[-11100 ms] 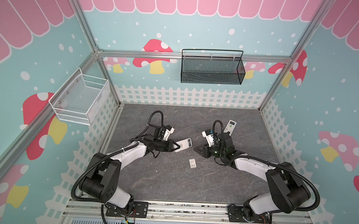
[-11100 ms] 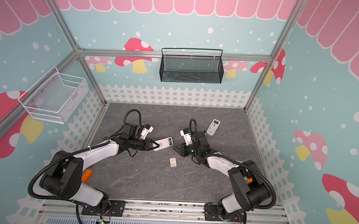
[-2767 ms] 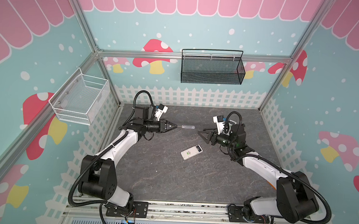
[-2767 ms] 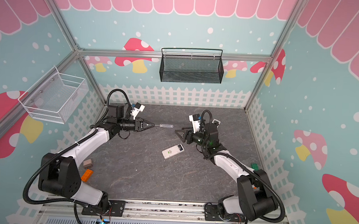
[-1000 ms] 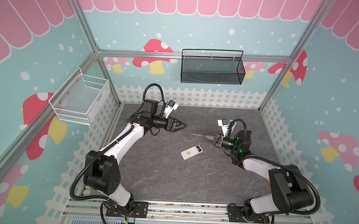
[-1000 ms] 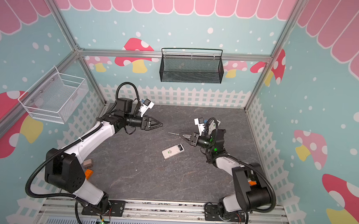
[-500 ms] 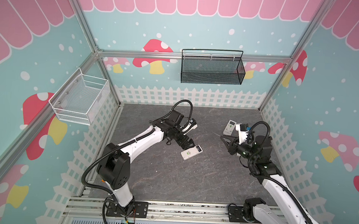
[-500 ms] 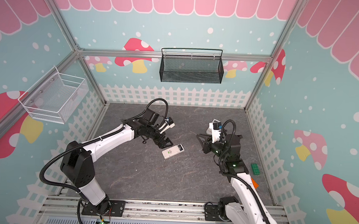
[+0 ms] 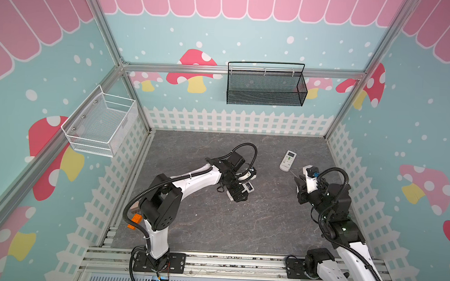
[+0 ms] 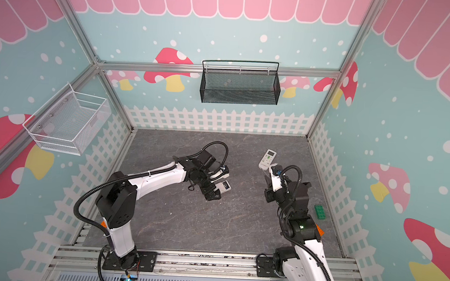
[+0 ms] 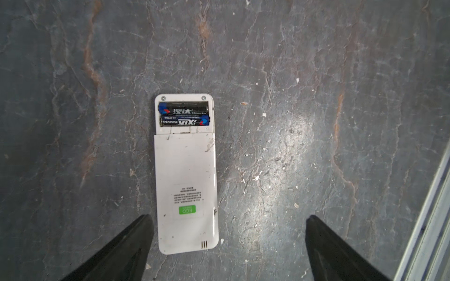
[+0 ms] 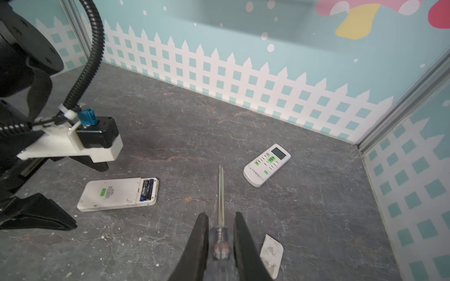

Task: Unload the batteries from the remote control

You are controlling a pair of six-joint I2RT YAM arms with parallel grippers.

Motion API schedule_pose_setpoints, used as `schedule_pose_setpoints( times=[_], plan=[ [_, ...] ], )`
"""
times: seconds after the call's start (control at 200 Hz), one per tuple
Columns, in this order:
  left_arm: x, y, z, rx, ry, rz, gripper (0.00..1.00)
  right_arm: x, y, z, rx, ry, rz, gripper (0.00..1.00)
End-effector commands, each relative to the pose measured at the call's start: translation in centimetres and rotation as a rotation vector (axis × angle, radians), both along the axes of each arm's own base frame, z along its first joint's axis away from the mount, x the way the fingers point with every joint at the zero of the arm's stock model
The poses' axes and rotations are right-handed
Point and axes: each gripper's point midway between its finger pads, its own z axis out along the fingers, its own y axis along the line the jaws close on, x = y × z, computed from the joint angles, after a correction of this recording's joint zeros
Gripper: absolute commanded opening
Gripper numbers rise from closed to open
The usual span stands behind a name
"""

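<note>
Just beyond wide-spread left pincer [image 11: 227, 216]: batteries [image 11: 183, 114] seated in face-down remote [image 11: 186, 185]; right pincer [image 12: 220, 214] clamps screwdriver [image 12: 220, 189].

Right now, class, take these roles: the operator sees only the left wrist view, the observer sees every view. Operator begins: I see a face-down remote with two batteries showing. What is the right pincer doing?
Observer: The right pincer is shut on a clear-handled screwdriver.
Operator: Any other remote?
Observer: Yes, a second remote lies buttons up, farther back than yours.
Operator: Any loose battery cover?
Observer: A small white plate, possibly it, lies flat beside the right pincer.
</note>
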Motion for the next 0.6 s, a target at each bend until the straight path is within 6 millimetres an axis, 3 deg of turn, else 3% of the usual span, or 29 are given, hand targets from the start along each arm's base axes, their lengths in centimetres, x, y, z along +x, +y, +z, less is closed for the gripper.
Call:
schedule_pose_setpoints(
  times=[0.0,0.105,0.34,0.595],
  plan=[
    [0.5,-0.3,-1.0,0.052,-0.019,-0.017,0.98,-0.1,-1.1,-0.3,-0.061,-0.037,-0.042,0.0],
    [0.2,-0.8,-1.6,0.063,-0.016,-0.096,0.97,-0.2,-1.2,-0.9,-0.066,-0.029,-0.048,0.0],
    [1.3,-1.1,-3.4,0.107,-0.006,-0.07,0.98,-0.2,-1.0,-0.9,-0.062,-0.033,-0.035,0.0],
    [4.7,-0.3,-5.1,0.162,-0.041,0.062,0.98,0.0,-0.7,-1.3,-0.058,-0.016,-0.022,0.0]
  ],
)
